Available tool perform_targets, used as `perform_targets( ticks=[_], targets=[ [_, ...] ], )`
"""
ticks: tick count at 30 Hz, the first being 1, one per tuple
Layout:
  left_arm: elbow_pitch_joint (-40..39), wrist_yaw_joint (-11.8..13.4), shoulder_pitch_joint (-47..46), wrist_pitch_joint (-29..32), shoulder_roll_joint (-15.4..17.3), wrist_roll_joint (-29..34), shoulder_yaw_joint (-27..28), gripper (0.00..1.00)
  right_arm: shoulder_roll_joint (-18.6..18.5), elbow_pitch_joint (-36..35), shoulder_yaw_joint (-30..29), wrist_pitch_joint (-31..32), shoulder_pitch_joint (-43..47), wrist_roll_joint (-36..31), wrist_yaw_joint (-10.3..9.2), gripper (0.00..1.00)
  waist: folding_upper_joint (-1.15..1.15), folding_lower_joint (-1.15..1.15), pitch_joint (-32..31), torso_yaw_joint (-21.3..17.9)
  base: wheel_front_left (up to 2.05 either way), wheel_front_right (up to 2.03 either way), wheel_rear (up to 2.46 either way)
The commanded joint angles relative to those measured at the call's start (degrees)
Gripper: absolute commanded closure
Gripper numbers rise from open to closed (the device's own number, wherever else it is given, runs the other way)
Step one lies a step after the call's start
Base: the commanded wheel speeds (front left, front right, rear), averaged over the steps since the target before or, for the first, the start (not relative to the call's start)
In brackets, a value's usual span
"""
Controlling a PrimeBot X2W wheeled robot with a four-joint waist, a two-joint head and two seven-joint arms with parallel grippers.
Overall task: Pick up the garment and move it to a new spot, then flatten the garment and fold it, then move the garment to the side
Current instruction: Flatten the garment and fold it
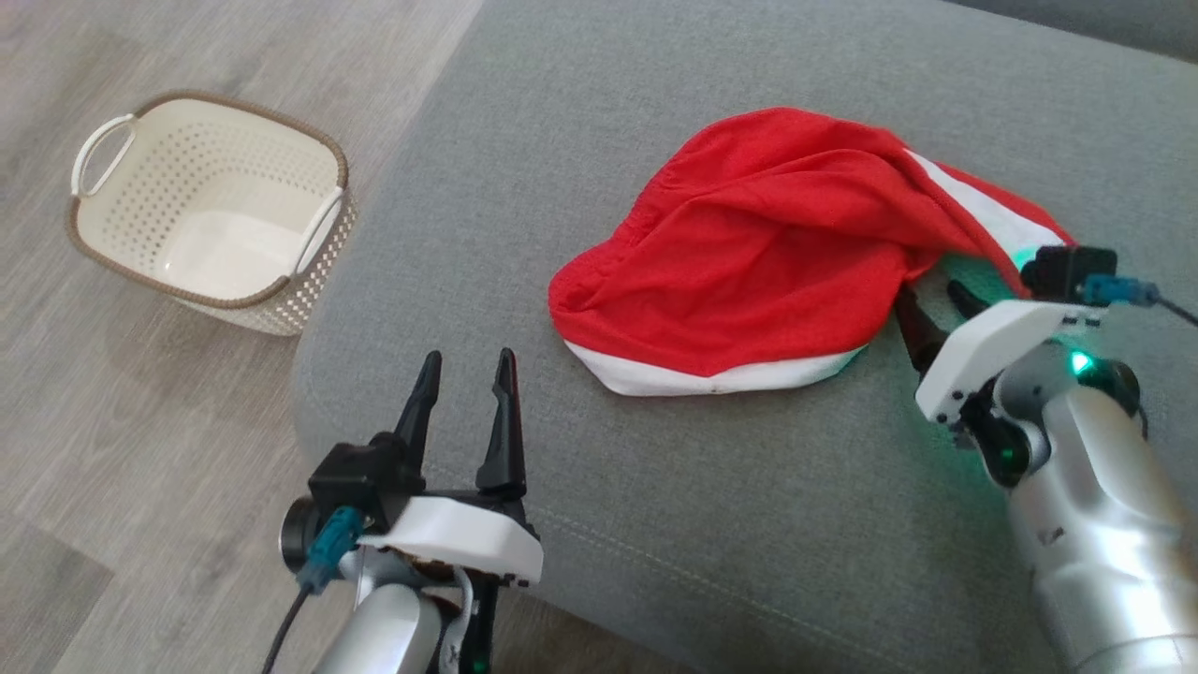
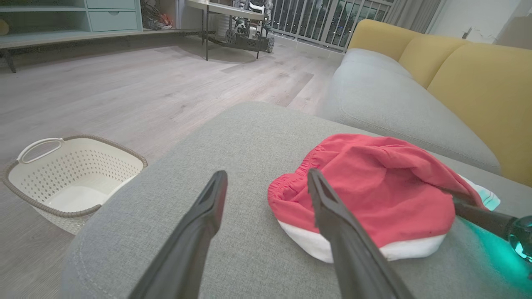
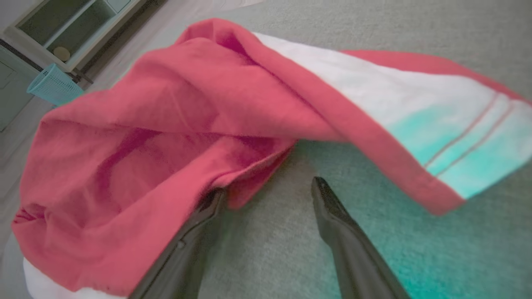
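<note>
The garment (image 1: 767, 253) is a red pair of shorts with white trim, lying crumpled on the grey sofa seat (image 1: 580, 487). It also shows in the left wrist view (image 2: 374, 195) and up close in the right wrist view (image 3: 166, 124). My right gripper (image 1: 936, 300) stands open at the garment's right edge, one fingertip (image 3: 212, 199) touching the red fabric's fold and the other on bare cushion. My left gripper (image 1: 466, 370) is open near the seat's front left corner, a short way left of the garment, holding nothing.
A cream perforated basket (image 1: 211, 211) with a brown rim stands on the wooden floor (image 1: 112, 449) left of the sofa. Yellow back cushions (image 2: 478, 87) rise behind the seat. A cabinet and a table stand far across the room.
</note>
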Motion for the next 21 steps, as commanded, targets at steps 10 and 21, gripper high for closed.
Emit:
perform_targets(
  ticks=[10,21],
  targets=[
    [-1.9,1.0,-1.9,-0.3,0.5,-0.5,1.5,0.00,-0.5,2.1,3.7,-2.2,-4.4,2.4,-0.02,1.00,0.00,0.00,0.7,0.7,0.00,0.00,0.00],
    [-1.0,0.4,-1.9,-0.3,0.5,0.1,3.9,0.00,-7.0,-1.9,10.9,-6.1,-3.2,1.6,-0.02,1.00,0.00,0.00,-3.0,-3.7,0.00,0.00,0.00]
  ],
)
